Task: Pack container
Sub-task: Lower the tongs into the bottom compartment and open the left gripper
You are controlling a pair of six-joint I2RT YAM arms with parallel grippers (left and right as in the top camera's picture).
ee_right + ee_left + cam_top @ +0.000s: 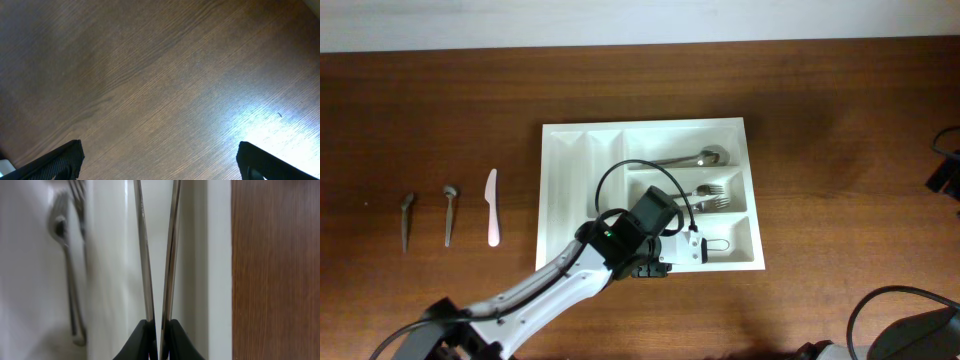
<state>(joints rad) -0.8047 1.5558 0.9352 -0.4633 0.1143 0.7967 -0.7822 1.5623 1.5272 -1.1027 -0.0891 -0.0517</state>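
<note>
The container (582, 160) lay near the middle of the tabletop (820, 80). It was a white tray with two narrow compartments on its 9 o'clock side and three wide ones stacked on its 3 o'clock side. A spoon (692, 158) lay in the wide compartment at 12 o'clock, and forks (708, 197) lay in the middle one.

The left arm (565, 275) reached in from 7 o'clock, and the left jaws hung over the wide compartment at 6 o'clock. They were almost closed, pinching a thin metal piece (143, 255). In the wrist view it showed as two narrow strips side by side, running away from the fingertips (137, 345). What kind of utensil it was could not be told. From above, its far end looked like a small loop pointing toward 3 o'clock, within that compartment. A black cable (605, 180) arched from the arm over the tray.

Well apart from the container, at its 9 o'clock, three pieces lay in a row on bare wood. A white plastic knife (492, 207) was nearest the container, then a grey utensil (450, 212), then a second grey utensil (407, 220) farthest out.

The right jaws stood spread wide with nothing between them, over bare tabletop.
</note>
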